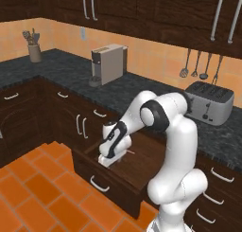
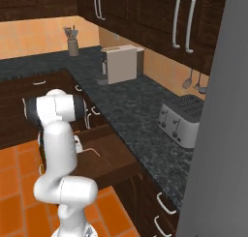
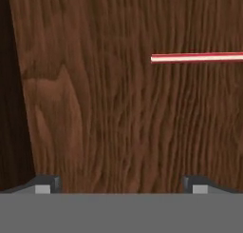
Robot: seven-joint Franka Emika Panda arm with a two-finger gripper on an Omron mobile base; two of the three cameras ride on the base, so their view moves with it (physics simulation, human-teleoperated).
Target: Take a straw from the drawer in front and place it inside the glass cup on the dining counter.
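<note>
The drawer point(image 1: 142, 162) stands pulled out below the black worktop, its curved silver handle at the front. My gripper point(image 1: 106, 161) reaches down into its left part, close over the brown floor point(image 3: 118, 108). It is open: in the hand view point(image 3: 121, 187) the two tips stand far apart with nothing between them. The straw point(image 3: 197, 58), thin and red, lies flat on the drawer floor ahead of the tips and off to the right, not touched. It shows as a faint line point(image 2: 92, 152) beside the hand. The glass cup and the dining counter are out of view.
A black speckled worktop point(image 1: 142, 89) runs along the wall with a toaster point(image 1: 210, 102), a coffee machine point(image 1: 108, 63) and a utensil pot point(image 1: 34, 51). Dark cabinet doors flank the drawer. The drawer's dark front wall is close to the gripper. Orange tiles point(image 1: 38, 188) cover the floor.
</note>
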